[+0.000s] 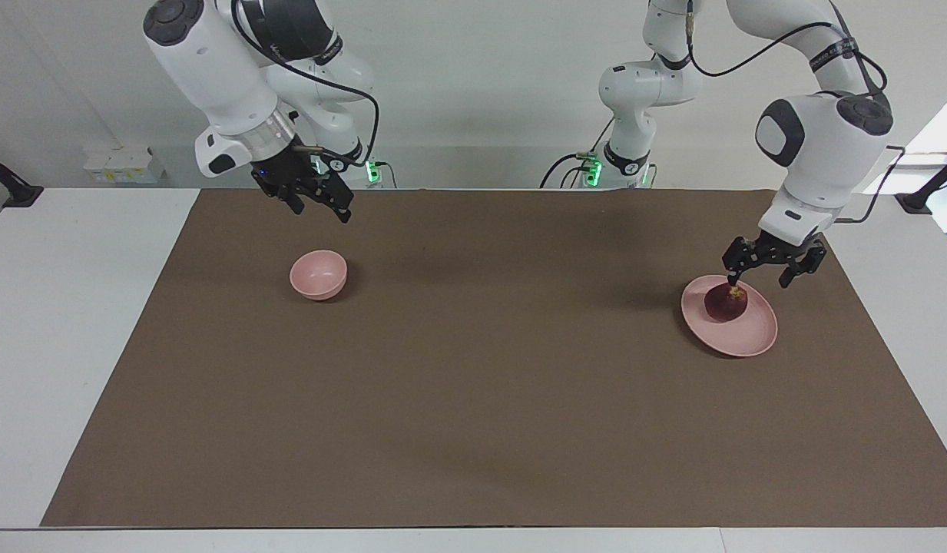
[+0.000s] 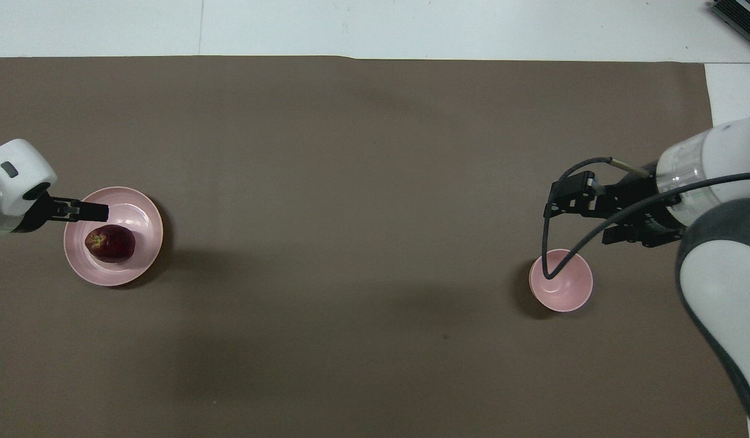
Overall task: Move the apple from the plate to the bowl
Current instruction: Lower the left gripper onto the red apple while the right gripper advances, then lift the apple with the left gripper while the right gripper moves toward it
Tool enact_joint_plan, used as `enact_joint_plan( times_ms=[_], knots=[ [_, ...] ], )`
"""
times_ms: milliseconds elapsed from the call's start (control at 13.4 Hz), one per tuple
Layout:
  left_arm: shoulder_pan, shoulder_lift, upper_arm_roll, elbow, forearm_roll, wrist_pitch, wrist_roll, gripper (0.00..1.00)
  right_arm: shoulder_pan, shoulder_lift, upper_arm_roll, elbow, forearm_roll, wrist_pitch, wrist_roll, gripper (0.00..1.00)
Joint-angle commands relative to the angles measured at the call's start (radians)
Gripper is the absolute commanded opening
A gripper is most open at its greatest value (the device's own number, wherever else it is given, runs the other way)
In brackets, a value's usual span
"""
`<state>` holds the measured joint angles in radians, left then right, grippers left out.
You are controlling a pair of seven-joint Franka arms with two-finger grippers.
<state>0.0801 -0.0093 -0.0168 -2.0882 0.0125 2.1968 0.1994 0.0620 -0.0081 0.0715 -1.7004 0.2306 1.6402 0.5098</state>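
The dark red apple (image 1: 725,303) lies on the pale pink plate (image 1: 752,336) at the left arm's end of the table. In the overhead view the apple (image 2: 111,243) sits near the middle of the plate (image 2: 116,280). My left gripper (image 1: 757,283) is open and empty, hanging well above the plate and the apple. The small pink bowl (image 1: 318,274) stands empty at the right arm's end, and also shows in the overhead view (image 2: 569,291). My right gripper (image 1: 322,213) is open and empty, raised over the mat beside the bowl.
A brown mat (image 1: 473,369) covers most of the white table. A black cable from the right arm crosses over the bowl in the overhead view. Small white boxes (image 1: 124,165) stand off the mat by the wall.
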Motion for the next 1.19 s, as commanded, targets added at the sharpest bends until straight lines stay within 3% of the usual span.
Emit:
enact_joint_plan(
  times_ms=[0,595,670,967,1042,1116],
  knots=[
    [0.023,0.024,-0.006,-0.097,-0.008,0.143,0.018,1.0,0.019,0.013,0.002,-0.039,0.079,0.064,0.099,1.0],
    [0.024,0.054,-0.006,-0.219,-0.008,0.299,0.018,1.0,0.145,0.126,0.002,-0.044,0.245,0.246,0.39,1.0],
    [0.026,0.054,-0.006,-0.219,-0.008,0.297,0.018,0.88,0.163,0.14,0.002,-0.044,0.253,0.277,0.417,1.0],
    [0.027,0.067,-0.005,-0.207,-0.008,0.329,0.028,0.11,0.216,0.178,0.002,-0.042,0.306,0.368,0.487,1.0],
    [0.027,0.068,-0.006,-0.205,-0.008,0.349,0.025,0.0,0.217,0.189,0.002,-0.042,0.337,0.375,0.498,1.0],
    [0.03,0.061,-0.005,-0.193,-0.008,0.344,0.02,0.0,0.234,0.203,0.001,-0.042,0.381,0.398,0.501,1.0]
  ],
)
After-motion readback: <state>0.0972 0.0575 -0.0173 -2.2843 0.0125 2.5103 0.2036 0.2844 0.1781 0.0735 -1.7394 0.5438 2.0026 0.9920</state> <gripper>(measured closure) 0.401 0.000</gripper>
